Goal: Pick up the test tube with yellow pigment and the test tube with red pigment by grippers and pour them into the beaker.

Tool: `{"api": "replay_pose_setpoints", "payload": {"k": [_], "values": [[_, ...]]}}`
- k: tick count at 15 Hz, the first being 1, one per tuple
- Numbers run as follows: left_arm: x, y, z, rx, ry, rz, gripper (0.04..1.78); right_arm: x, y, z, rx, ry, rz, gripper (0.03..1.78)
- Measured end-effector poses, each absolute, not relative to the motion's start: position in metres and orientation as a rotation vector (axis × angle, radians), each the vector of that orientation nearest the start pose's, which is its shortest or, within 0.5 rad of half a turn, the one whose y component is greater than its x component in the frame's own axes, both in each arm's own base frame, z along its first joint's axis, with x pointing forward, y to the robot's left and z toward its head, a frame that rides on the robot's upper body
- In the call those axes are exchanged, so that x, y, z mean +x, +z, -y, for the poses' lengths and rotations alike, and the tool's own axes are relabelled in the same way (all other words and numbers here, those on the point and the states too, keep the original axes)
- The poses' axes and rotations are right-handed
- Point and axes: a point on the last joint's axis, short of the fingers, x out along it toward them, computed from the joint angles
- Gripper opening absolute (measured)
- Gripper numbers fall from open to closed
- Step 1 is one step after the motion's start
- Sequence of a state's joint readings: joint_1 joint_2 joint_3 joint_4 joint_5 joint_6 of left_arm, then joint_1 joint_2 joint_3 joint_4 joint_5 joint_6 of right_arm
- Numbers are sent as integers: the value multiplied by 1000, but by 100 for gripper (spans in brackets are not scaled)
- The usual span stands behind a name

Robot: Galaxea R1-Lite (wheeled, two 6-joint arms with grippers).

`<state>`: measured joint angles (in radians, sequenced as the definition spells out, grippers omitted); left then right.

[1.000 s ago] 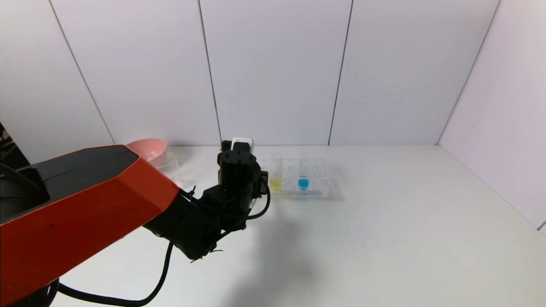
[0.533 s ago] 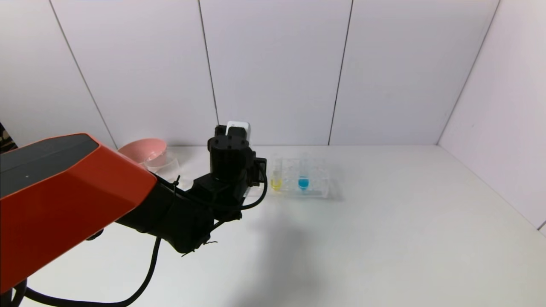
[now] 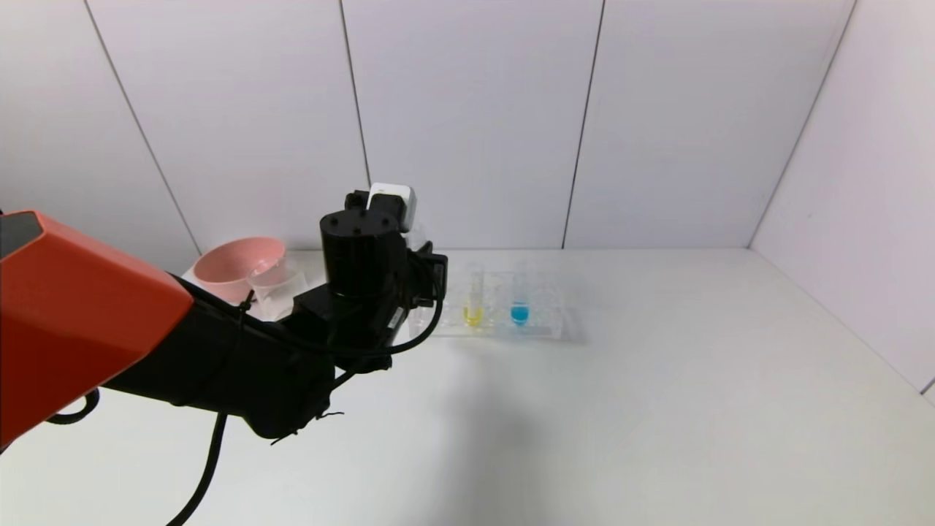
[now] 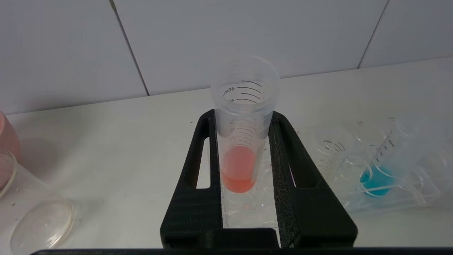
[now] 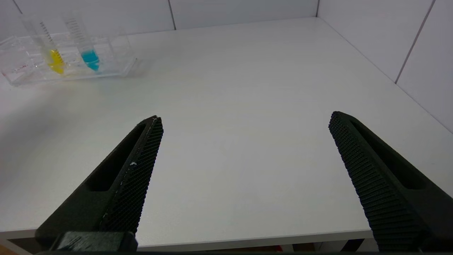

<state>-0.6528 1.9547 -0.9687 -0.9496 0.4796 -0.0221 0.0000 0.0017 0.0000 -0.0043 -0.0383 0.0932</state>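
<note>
Over the last second my left arm had lifted almost straight up, keeping the wrist by the rack's near end. The left gripper (image 4: 244, 156) was closed on the red tube (image 4: 240, 141), a finger (image 4: 203, 166) pressing each side of its wall. The tube stood upright and mouth-up, its red pigment pooled at the rounded tip. From the head view I could not see the tube itself, only the wrist block in front of it.

Beyond the fingers lay the rack (image 3: 544, 327), where the yellow tube (image 3: 473, 296) and the blue tube (image 3: 519, 296) stood upright, side by side. The beaker (image 3: 274, 286) sat to the left, touching or just beside the pink bowl (image 3: 232, 267), with my wrist between it and the rack.

I judged the step in hand to be the carry to the beaker. To do it well I would keep the tube vertical until its mouth was over the beaker's opening, not the bowl's. Then I would tilt slowly at the wrist so the pigment ran down the wall, not out in a gush. The grip sat high on a smooth tube, so I would avoid jerks.

The right gripper (image 5: 244, 163) hung wide open and empty over bare table (image 5: 247, 88), well apart from the rack.
</note>
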Motion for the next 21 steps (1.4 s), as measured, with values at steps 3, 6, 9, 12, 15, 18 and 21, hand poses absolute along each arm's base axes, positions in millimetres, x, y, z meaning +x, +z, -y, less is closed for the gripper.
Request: {"api": "replay_pose_setpoints", "payload": {"k": [3,6,9,12,15,18,21], "values": [[285,177,192,41,-233,-67,43,-23,76,1,93,-38,4,171],[276,184,129,91,-264,-123,43,-23,76,1,93,-38,4,171],[266,188,56,95,-303,-163,43,-23,76,1,93,-38,4,171],[254,193,-6,59,-333,-159,43,-23,76,1,93,-38,4,171],[256,192,-44,109,-397,-150,43,-23,76,1,93,-38,4,171],[271,191,-63,247,-423,-193,43,-23,76,1,93,-38,4,171],[285,200,-69,323,-458,-272,43,-23,76,1,93,-38,4,171]]}}
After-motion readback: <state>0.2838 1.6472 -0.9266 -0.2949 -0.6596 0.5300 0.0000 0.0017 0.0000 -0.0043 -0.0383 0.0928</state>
